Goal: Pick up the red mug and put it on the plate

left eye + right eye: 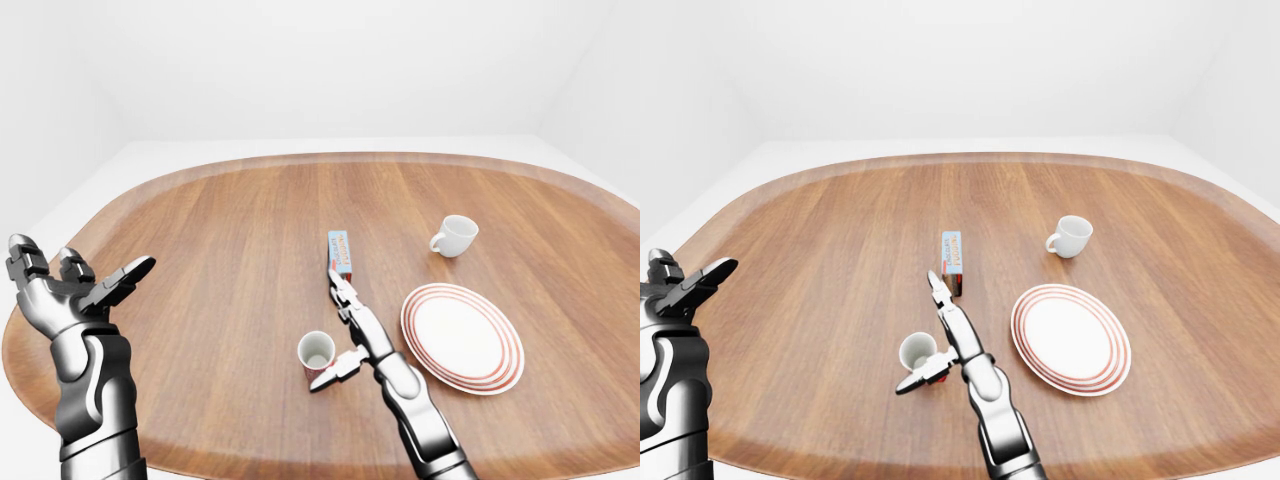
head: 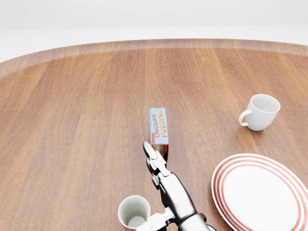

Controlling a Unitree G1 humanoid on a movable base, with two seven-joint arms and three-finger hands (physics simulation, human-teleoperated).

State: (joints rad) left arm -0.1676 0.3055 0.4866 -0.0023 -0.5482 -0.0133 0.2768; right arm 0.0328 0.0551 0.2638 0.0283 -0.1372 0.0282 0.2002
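The red mug (image 1: 316, 353), white inside, stands upright on the wooden table (image 1: 200, 230), left of the plate (image 1: 462, 337). The plate is white with red rings and bare. My right hand (image 1: 328, 330) is open just right of the mug: its fingers stretch slantwise toward the upper left of the view, past the mug, and its thumb (image 1: 335, 370) lies under the mug's lower right side. Whether the thumb touches the mug I cannot tell. My left hand (image 1: 85, 265) is open and empty, raised at the left edge, far from the mug.
A chocolate pudding box (image 2: 159, 126) lies just beyond my right fingertips. A white mug (image 1: 455, 236) stands above the plate, toward the upper right. The table's curved rim (image 1: 300, 158) runs along the top; its lower edge is close below the mug.
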